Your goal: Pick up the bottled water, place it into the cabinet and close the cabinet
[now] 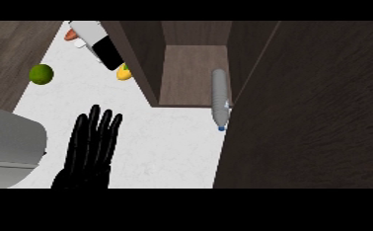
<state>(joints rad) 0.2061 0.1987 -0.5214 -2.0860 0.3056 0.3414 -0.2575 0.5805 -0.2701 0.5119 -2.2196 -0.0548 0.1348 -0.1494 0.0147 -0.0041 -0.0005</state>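
The bottled water (pixel 219 99) lies on its side at the right edge of the open cabinet (pixel 193 72) — its blue cap pokes out over the white counter (pixel 167 146). The left hand (pixel 91 143) rests flat above the counter, fingers straight and spread, holding nothing. A lime (pixel 41 74) sits far left.

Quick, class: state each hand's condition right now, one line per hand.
Left hand: open, fingers straight, holding nothing.
Right hand: not in view, so it cannot be told.
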